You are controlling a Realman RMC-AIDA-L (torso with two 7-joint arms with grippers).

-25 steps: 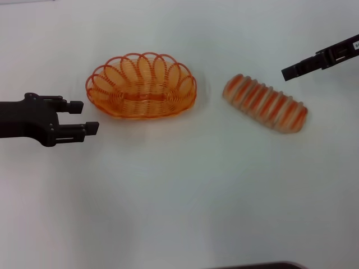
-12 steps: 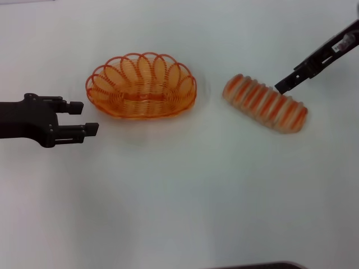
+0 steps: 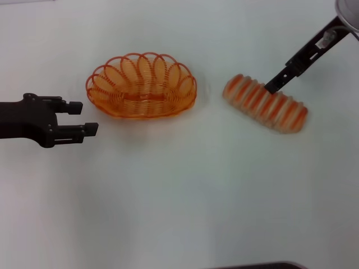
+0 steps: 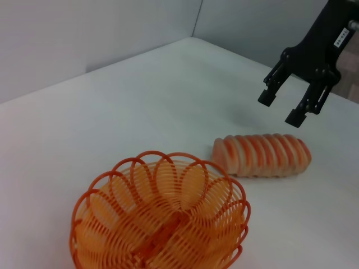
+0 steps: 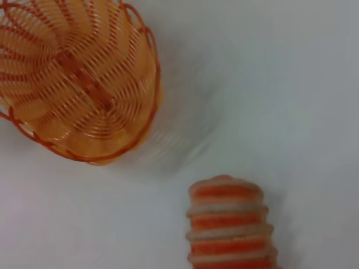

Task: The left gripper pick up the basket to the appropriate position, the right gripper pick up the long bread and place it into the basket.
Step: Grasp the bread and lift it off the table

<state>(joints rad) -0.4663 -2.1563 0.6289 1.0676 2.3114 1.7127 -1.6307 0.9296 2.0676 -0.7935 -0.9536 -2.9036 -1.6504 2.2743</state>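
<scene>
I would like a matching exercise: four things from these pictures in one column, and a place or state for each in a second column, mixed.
Things:
1. basket
2. long bread
3. left gripper
4. right gripper

Places or states:
A. open, in the air above the bread
B. empty, on the table
C. lying on the table, on the robot's right of the basket
D. open, on the robot's left of the basket

Pairs: 1-B, 2-C, 3-D, 4-A
</scene>
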